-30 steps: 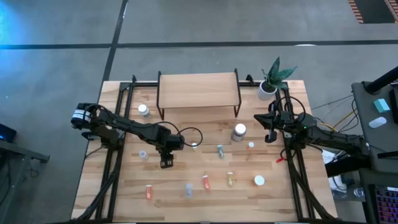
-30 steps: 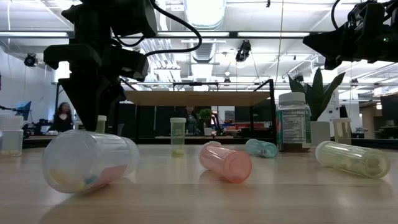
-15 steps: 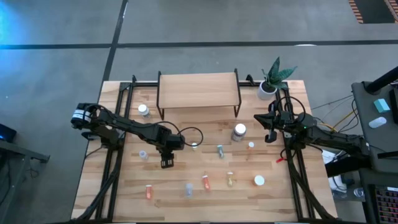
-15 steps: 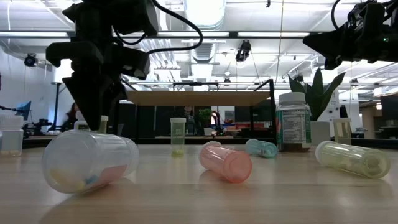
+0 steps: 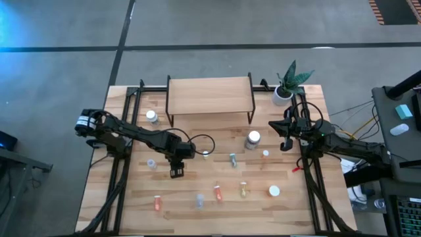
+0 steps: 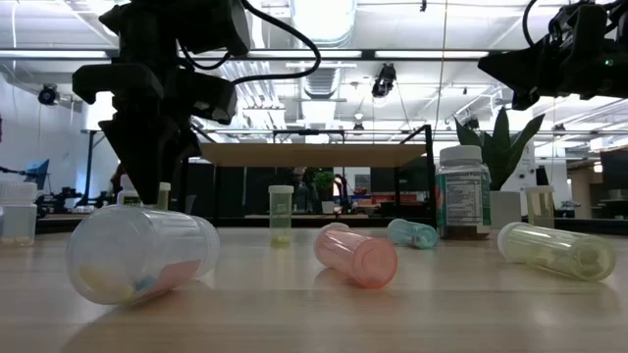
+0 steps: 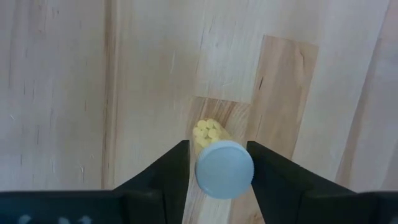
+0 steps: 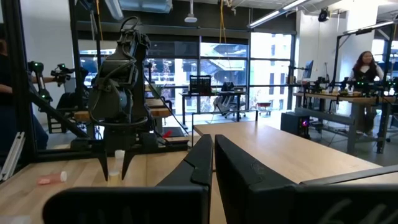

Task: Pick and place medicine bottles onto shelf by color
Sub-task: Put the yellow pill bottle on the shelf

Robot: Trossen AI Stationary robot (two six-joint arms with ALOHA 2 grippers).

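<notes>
Starting at the left, we see the left tool (image 5: pixel 176 172) pointing straight down at the desk (image 5: pixel 131 197), its fingers (image 7: pixel 165 171) partly open on both sides of a small upright yellow vial (image 7: pixel 222 167) with a white cap. It stands left of centre, in front of the shelf (image 5: pixel 209 94). Further right, other bottles lie scattered: a pink one (image 6: pixel 356 256), a large white-capped bottle (image 6: pixel 463 190), and a pale yellow one (image 6: pixel 556 250). At the right edge, the right tool (image 5: pixel 284 143) hangs raised, jaws pressed together and empty.
</notes>
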